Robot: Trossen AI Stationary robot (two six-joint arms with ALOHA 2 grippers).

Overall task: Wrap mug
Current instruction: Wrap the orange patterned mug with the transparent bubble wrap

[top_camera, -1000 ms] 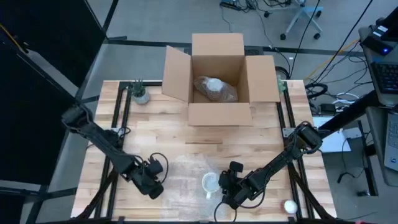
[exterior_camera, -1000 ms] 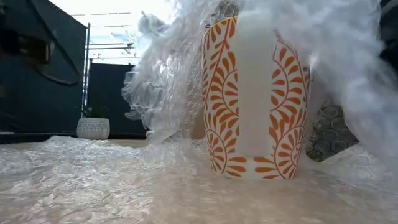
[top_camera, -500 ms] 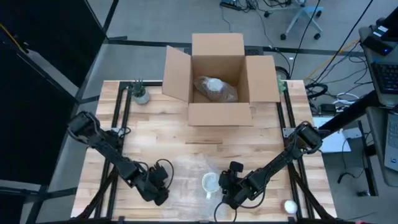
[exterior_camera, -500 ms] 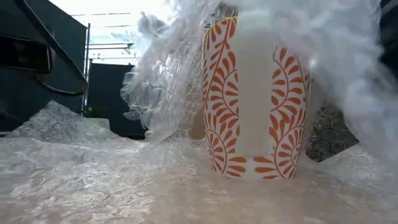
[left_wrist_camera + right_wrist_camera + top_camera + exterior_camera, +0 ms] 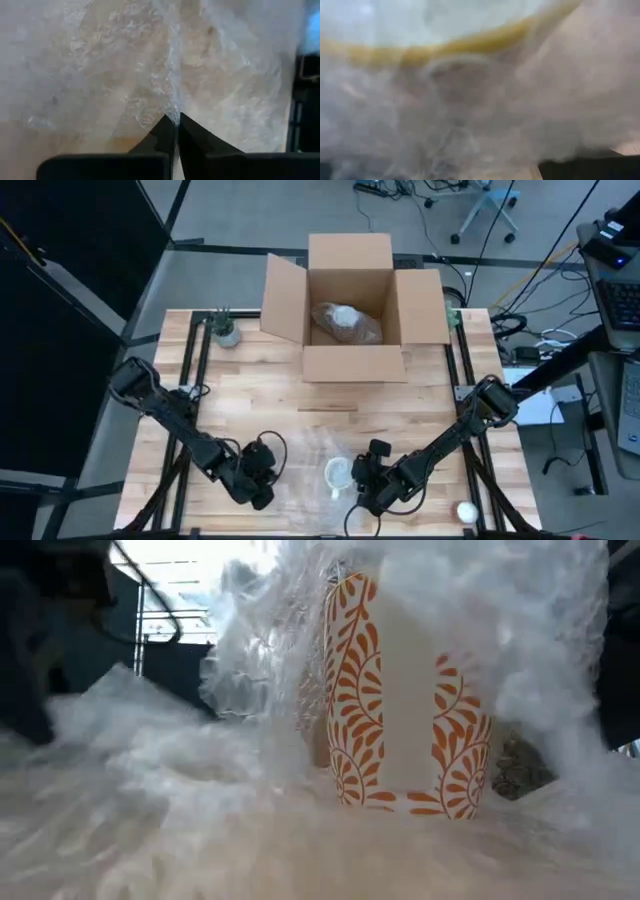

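Note:
A white mug with an orange leaf pattern stands upright on a sheet of clear bubble wrap near the table's near edge. My left gripper is shut on the wrap left of the mug. My right gripper sits close against the mug's right side, where wrap rises up and over the mug. In the right wrist view the wrap hides what that gripper touches. My left gripper pinches the bubble wrap between its two shut fingertips, low over the table. A raised ridge of wrap runs on from the tips. The wrap's left part stands humped up off the table; edge or fold, I cannot tell.
An open cardboard box at the table's far middle holds a wrapped bundle. A small pot stands at the far left corner. A white round object lies at the near right corner. Bare wood lies between box and wrap.
My left gripper has gone toward the table's right edge, closer to the mug, and has taken hold of the bubble wrap. The wrap's left part has risen from lying flat into a hump. The mug and the wrap over its right side stay in place.

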